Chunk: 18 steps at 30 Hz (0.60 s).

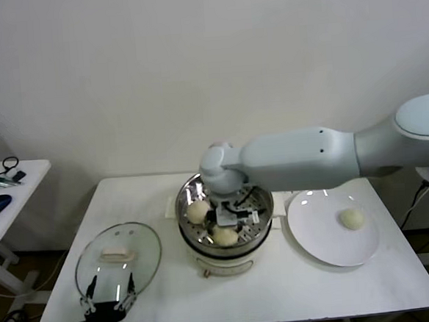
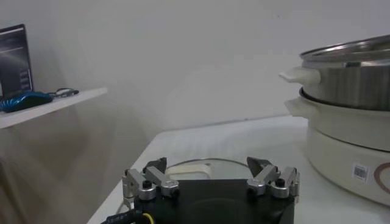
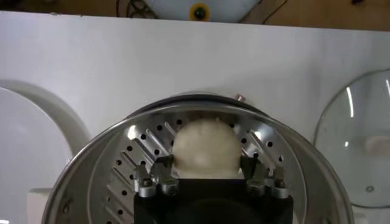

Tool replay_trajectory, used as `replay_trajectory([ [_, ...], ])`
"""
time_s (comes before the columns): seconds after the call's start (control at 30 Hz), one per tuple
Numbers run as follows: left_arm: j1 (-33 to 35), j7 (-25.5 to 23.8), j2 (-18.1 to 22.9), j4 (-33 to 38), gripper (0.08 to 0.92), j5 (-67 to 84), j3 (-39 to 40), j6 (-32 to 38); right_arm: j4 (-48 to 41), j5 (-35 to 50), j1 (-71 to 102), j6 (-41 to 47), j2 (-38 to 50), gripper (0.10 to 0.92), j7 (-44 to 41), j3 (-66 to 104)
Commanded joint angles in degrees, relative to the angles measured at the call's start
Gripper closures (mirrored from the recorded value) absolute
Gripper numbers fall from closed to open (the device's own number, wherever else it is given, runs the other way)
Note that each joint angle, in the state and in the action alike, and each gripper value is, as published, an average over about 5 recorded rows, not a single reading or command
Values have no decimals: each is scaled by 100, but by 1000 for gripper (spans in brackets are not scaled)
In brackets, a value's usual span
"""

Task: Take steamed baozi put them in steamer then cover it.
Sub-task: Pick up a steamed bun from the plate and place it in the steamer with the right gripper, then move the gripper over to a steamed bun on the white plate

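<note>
My right gripper (image 1: 232, 220) reaches down into the steel steamer (image 1: 260, 200). Its fingers stand open on either side of a cream baozi (image 3: 206, 146) that rests on the perforated floor of the steamer (image 3: 125, 149), with a thin gap on each side. In the head view this baozi (image 1: 225, 237) lies at the front of the basket and another baozi (image 1: 197, 211) sits at its left. One more baozi (image 1: 352, 218) lies on the white plate (image 1: 315, 231). The glass cover (image 1: 118, 255) lies flat on the table, left of the steamer. My left gripper (image 1: 106, 300) waits open at its front edge.
The left wrist view shows my left gripper (image 2: 207, 163) just before the cover's handle (image 2: 186, 165), with the steamer (image 2: 353, 79) and its white base off to one side. A small side table (image 1: 3, 194) with a blue mouse stands at the far left.
</note>
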<state>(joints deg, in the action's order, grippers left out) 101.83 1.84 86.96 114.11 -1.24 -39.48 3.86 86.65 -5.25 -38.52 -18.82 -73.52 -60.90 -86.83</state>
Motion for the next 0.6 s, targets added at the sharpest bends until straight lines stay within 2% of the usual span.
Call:
replay_trajectory([
  [0.03, -1, 0, -6, -2, 177, 5, -1, 2, -135, 314, -321, -110, 104, 212, -105, 50],
  [0.2, -12, 5, -14, -33, 177, 10, -5, 16, -397, 1207, -1137, -139, 776, 203, -516, 128],
  [0.4, -30, 3, -23, -28, 177, 35, 0, 13, -1537, 2608, -1885, 392, 1795, 202, -843, -477],
  [0.6, -89, 2, -46, -60, 177, 77, -11, -1, -2233, 2420, -1384, 1225, 2971, 203, -725, -1018],
])
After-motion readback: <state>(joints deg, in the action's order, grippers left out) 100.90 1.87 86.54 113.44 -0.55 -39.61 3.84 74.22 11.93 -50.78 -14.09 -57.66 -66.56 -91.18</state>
